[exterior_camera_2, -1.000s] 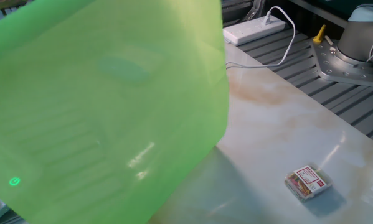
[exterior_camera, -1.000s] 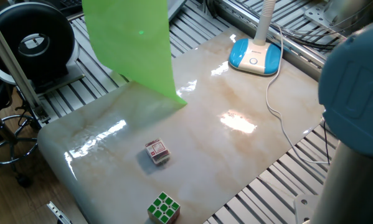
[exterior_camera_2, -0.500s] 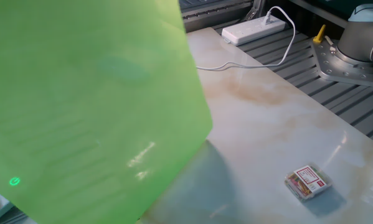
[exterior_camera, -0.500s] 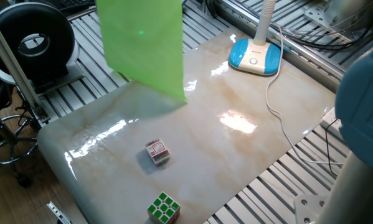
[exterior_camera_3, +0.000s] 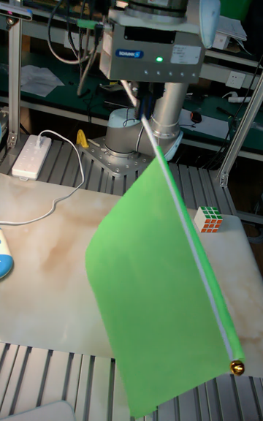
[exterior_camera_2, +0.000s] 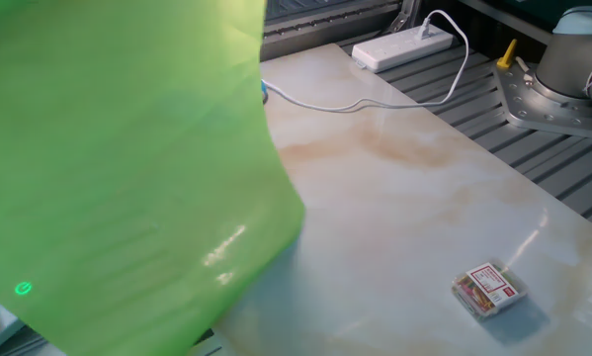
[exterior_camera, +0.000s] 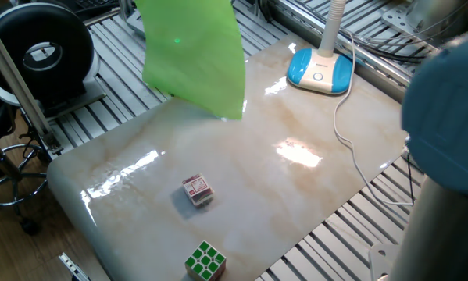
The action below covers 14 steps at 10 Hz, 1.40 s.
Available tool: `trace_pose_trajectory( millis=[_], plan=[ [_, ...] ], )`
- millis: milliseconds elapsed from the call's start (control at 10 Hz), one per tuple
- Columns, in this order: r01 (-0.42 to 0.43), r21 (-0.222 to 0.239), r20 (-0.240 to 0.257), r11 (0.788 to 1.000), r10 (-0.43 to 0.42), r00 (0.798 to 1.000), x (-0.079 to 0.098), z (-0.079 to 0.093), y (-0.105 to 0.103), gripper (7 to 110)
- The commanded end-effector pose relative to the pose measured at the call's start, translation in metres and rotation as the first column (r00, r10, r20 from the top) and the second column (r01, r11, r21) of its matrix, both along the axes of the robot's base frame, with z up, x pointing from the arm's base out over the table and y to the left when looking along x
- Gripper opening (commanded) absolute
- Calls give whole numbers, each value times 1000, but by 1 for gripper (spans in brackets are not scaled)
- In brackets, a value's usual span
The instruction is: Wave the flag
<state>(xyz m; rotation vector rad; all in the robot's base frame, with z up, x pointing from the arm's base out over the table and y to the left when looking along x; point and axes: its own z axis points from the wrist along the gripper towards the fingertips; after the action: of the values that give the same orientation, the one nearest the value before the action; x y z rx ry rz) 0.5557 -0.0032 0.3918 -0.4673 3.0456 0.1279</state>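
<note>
One fixed view: the flag (exterior_camera: 193,55), a thin lime-green cloth sheet, hangs above the far edge of the glossy marbled tabletop (exterior_camera: 296,195).

The other fixed view: translucent cloth fills the left side.

Tall fixed view: the gripper (exterior_camera_3: 144,110) is clamped on the flag's thin white stick (cloth slanting downward). A low swing could, I judge, sweep the puzzle cube (exterior_camera_3: 208,219) off the tabletop's edge.

Puzzle cube and small red-labelled box (well apart), lamp base (exterior_camera: 320,70).

Flag (exterior_camera_3: 153,297) lime-green; stick white; table (exterior_camera: 296,195) seemingly marbled beige.
</note>
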Motion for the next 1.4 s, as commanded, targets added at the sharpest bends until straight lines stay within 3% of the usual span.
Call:
trace_pose_trajectory(
  millis=[0,200,400,500,700,900,1000,1300],
  plan=[
    [98,157,-92,983,-84,992,-17,13,46,7],
    [80,113,-80,990,-72,994,-14,12,38,7],
    [27,-17,-46,999,-28,999,-9,7,6,7],
    [16,-55,-34,998,-18,999,-6,5,-4,7],
    [-16,-141,-10,990,15,1000,2,3,-26,7],
    [-53,-252,28,966,62,998,16,2,-56,7],
    [-57,-279,48,959,73,996,22,3,-63,7],
    [-53,-244,44,968,66,997,21,-1,-56,7]
  ],
)
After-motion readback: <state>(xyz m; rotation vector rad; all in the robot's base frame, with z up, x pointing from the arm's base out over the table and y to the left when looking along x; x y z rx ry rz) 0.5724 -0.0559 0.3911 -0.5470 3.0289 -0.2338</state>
